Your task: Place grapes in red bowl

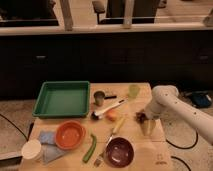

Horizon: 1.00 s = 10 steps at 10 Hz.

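Gripper (145, 126) hangs low over the right side of the table (160, 150), pointing down from the white arm (175, 102); whether it is spread or closed I cannot tell. Just beside it sit the dark grapes (141, 116), right of the little orange fruit (111, 114). Well apart, far left, lies the orange-red bowl (70, 135); the maroon bowl (119, 151) is nearer

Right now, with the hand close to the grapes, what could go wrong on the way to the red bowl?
1. The hand sits at the right side of the table, beside the grapes; a nudge could push them off that edge.
2. The red bowl is far left; a low carry could hit the orange fruit or the brush.
3. The dark bowl is nearer and could be mistaken for it.
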Tool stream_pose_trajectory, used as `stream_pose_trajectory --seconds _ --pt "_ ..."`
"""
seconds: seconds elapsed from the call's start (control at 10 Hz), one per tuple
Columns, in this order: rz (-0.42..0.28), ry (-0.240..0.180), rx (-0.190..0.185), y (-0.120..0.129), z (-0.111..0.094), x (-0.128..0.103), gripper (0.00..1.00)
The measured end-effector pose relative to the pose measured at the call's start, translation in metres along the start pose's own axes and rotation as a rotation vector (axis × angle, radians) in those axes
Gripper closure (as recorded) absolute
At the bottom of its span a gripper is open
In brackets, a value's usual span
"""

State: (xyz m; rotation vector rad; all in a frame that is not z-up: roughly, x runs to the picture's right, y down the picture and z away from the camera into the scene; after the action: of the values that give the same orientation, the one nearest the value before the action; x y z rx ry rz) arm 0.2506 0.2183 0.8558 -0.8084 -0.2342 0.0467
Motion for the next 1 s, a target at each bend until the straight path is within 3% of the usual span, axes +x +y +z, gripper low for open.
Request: stream_pose_trajectory --seconds 0.4,1.0 --pt "0.006 -0.005 -0.005 0.0024 0.0008 0.0005 0.22" --pt "-0.011 -0.007 -0.006 0.0015 -0.0031 -0.0024 0.84"
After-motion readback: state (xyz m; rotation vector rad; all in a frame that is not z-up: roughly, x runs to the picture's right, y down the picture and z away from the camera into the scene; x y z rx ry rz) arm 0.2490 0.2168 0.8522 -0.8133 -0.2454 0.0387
